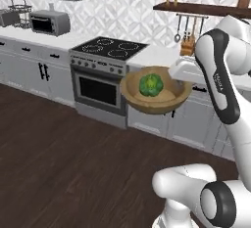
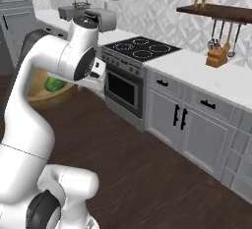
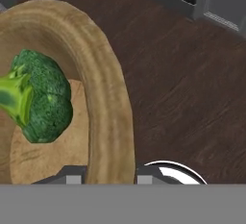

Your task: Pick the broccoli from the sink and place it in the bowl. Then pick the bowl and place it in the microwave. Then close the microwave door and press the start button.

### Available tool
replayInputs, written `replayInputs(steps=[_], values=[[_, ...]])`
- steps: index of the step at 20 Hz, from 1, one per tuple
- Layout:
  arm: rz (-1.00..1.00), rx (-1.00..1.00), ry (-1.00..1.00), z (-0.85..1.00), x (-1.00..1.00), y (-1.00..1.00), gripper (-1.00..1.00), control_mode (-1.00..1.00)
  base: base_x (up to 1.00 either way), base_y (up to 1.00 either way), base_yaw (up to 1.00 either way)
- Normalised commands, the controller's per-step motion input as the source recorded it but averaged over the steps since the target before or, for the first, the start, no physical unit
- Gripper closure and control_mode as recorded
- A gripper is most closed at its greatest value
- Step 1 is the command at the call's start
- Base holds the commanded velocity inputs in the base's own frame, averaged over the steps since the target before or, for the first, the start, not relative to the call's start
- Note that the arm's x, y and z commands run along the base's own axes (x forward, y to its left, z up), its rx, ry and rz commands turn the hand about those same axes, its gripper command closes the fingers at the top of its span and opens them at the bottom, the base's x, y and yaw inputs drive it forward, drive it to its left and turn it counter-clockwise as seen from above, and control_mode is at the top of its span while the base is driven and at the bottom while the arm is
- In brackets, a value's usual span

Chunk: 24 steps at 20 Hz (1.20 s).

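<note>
The light-brown wooden bowl (image 1: 158, 102) hangs in the air over the dark wood floor, in front of the stove. The green broccoli (image 1: 151, 85) lies inside it, stem toward the left in the hand view. My gripper (image 3: 108, 177) is shut on the bowl's rim (image 3: 108, 112), one finger inside the wall and one outside. In the left base view the white hand (image 1: 182, 70) reaches the bowl from the right. In the right base view the bowl (image 2: 39, 94) and broccoli (image 2: 54, 84) peek out behind my arm. The sink, the microwave and the microwave door are out of view.
A stove with a black cooktop (image 1: 110, 48) and oven door stands just behind the bowl, with white cabinets (image 1: 44, 73) along the wall. A knife block (image 1: 188, 46) sits on the counter. A small grey countertop oven (image 1: 49, 22) is far left.
</note>
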Motion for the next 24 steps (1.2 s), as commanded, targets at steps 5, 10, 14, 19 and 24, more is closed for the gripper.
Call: replayInputs(steps=[5,10,14,19,24], values=[[0.0,0.0,0.0,0.0,0.0,0.0,1.0,1.0,0.55,0.27,0.8],[0.0,0.0,0.0,0.0,0.0,0.0,1.0,1.0,0.98,0.37,0.5],[0.0,0.0,0.0,0.0,0.0,0.0,1.0,1.0,1.0,0.52,0.24],[0.0,0.0,0.0,0.0,0.0,0.0,1.0,1.0,1.0,0.42,0.16],[0.0,0.0,0.0,0.0,0.0,0.0,1.0,1.0,1.0,0.02,0.35]])
